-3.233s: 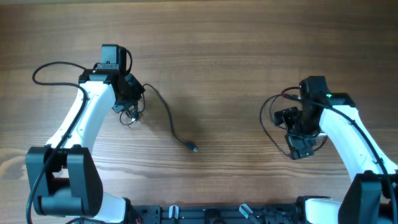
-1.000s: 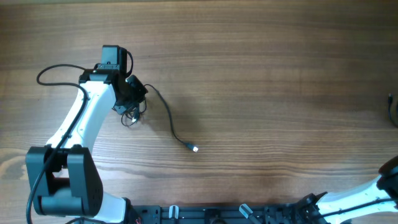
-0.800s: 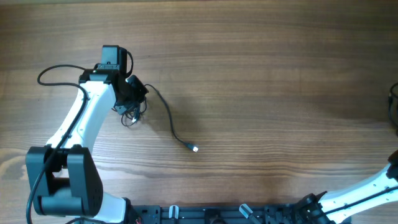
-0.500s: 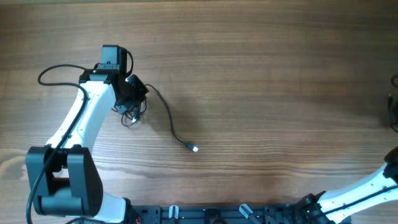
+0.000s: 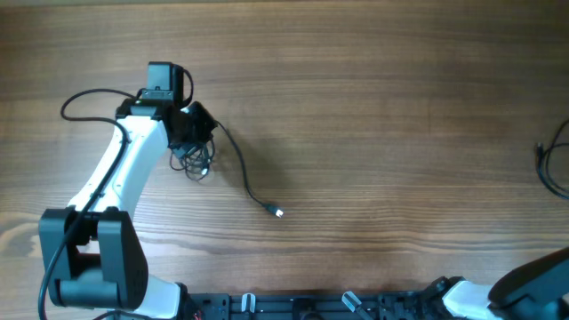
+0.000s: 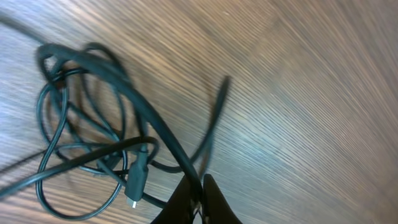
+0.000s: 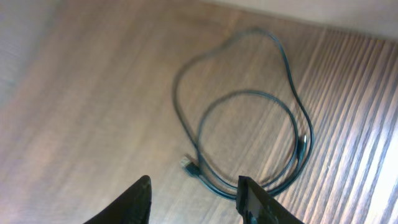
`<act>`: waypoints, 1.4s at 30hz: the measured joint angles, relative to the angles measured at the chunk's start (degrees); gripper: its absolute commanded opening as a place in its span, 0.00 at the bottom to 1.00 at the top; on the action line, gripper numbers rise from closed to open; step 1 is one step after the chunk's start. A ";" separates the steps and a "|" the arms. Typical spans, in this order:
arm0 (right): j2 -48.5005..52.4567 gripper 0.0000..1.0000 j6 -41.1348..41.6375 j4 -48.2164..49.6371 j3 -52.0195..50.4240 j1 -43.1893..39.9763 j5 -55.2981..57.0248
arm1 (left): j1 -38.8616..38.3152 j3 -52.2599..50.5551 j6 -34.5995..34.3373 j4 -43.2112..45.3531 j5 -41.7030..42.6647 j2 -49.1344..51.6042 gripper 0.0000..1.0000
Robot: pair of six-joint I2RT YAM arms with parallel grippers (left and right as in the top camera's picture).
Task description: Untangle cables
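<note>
A tangle of thin black cables (image 5: 197,158) (image 6: 87,124) lies at the left of the wooden table. My left gripper (image 5: 197,133) (image 6: 199,185) is shut on one strand of it. A loose plug (image 6: 137,177) hangs in the tangle just left of the jaws. One cord trails from the tangle to a small plug (image 5: 278,212) near the table's middle. A separate cable (image 5: 549,164) (image 7: 249,137) lies in loose loops at the right edge, its plug (image 7: 189,165) free. My right gripper (image 7: 194,184) hovers open above that cable, holding nothing.
The left arm (image 5: 124,169) reaches up from its base (image 5: 89,267) at the front left, with its own thick black wire (image 5: 89,98) looping beside it. Part of the right arm (image 5: 533,289) shows at the front right corner. A pale edge (image 7: 298,12) runs beyond the right cable.
The right arm has swung off to the right and out of the overhead view, and a cable now lies loose at the right edge. The left gripper and tangle shifted slightly right.
</note>
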 measured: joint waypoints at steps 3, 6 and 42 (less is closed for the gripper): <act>-0.48 0.58 0.02 -5.42 0.02 0.33 -2.14 | -3.41 0.00 0.02 1.25 1.07 0.02 0.04; -0.48 0.59 -1.73 -8.72 -0.02 2.56 -13.46 | -7.15 -0.07 4.92 6.78 7.13 0.02 0.05; 20.63 0.05 23.26 34.95 -0.66 78.64 -25.70 | -3.48 0.11 -5.07 0.33 -10.47 -2.75 1.00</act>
